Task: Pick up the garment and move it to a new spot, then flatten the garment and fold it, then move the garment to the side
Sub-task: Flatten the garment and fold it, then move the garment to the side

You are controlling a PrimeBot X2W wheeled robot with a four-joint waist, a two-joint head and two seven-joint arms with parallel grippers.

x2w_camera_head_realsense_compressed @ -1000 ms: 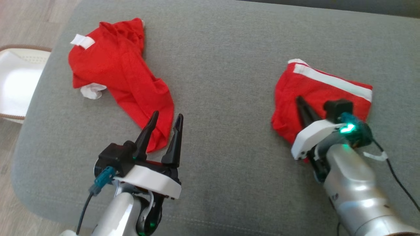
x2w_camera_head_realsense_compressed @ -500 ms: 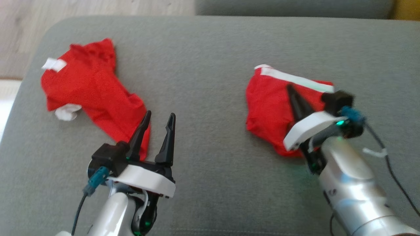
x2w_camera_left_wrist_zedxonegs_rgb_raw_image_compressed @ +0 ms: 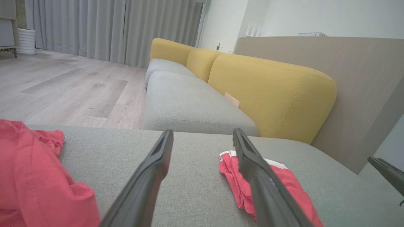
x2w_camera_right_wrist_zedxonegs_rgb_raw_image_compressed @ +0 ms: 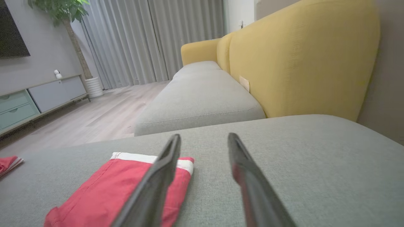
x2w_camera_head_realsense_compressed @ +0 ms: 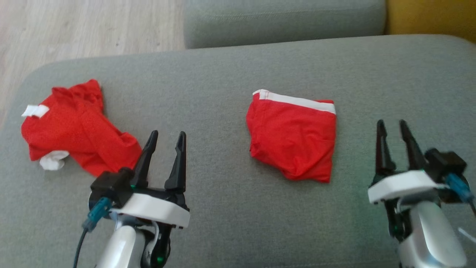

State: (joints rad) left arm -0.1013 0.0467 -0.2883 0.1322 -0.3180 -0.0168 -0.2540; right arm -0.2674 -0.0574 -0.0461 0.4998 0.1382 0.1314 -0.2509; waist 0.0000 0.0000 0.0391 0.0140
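Red and neatly folded, the garment (x2w_camera_head_realsense_compressed: 293, 143) lies flat on the grey sofa cushion (x2w_camera_head_realsense_compressed: 223, 82) near the middle of the scene, with a white band (x2w_camera_head_realsense_compressed: 297, 101) along its far edge. Just to its right the right claw (x2w_camera_head_realsense_compressed: 391, 122) hovers with its 2 fingers apart, empty and clear of the cloth. At the near left the left claw (x2w_camera_head_realsense_compressed: 167, 133) is spread wide and empty, just beside a crumpled red garment (x2w_camera_head_realsense_compressed: 74, 128). Beyond the cushion are another grey seat (x2w_camera_head_realsense_compressed: 282, 18) and a yellow backrest (x2w_camera_head_realsense_compressed: 431, 16).

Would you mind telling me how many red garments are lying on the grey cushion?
2: a crumpled garment at the left end of the cushion, a folded garment with a white band near its middle.
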